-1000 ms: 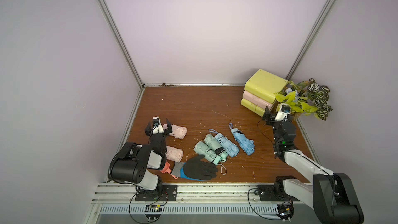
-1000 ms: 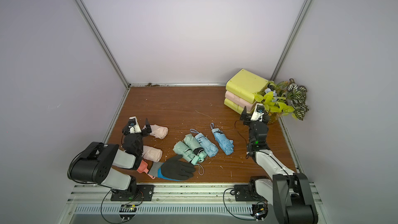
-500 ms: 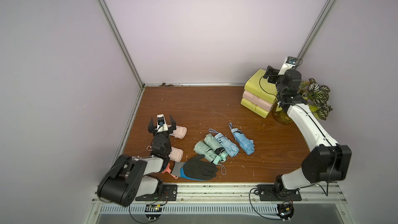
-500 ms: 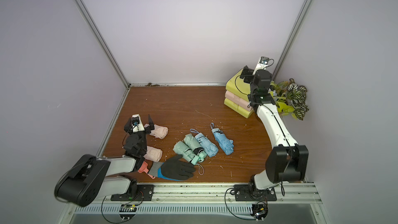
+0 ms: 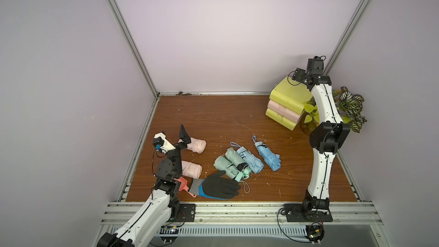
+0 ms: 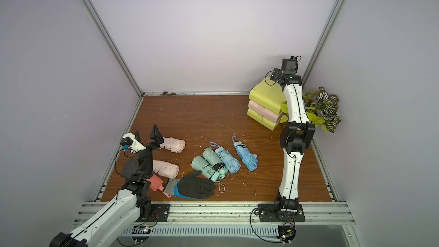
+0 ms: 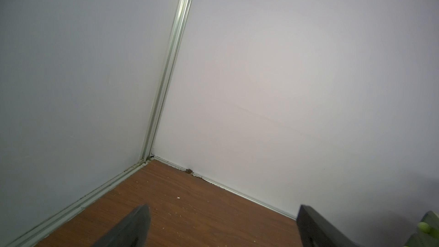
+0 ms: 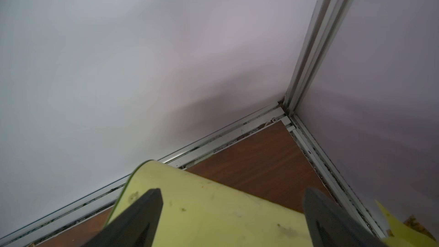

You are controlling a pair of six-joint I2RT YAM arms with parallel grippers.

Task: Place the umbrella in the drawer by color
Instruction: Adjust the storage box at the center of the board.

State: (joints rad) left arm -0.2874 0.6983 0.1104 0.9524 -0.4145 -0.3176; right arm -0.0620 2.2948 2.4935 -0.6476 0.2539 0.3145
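One brown counter [image 5: 213,115] carries everything, walled on three sides. Two white arms rise from its near edge: the right arm [image 5: 323,115] reaches tall toward the far right corner, and the left arm [image 5: 147,210] is low at the near left.

At the far right stands the drawer stack [image 5: 285,105], yellow-green, pink and yellow-green from top to bottom. All three drawers look shut. A potted plant [image 5: 351,108] is just beside it. A black and blue glove [image 5: 221,186] lies near the front edge.

All six folded umbrellas lie out on the counter. The far pink umbrella [image 5: 197,145] and near pink umbrella [image 5: 192,169] are at the left. The green umbrellas [image 5: 224,165] lie side by side in the middle, with the inner blue umbrella [image 5: 249,160] against them and the outer blue umbrella [image 5: 268,158] just beside. A coral scoop [image 5: 184,184] sits by the glove's cuff.

The left hand [image 7: 222,210] is raised at the far pink umbrella's left end, jaws spread wide, gripping nothing. The right hand [image 8: 232,191] hangs over the stack's top, equally wide and empty.
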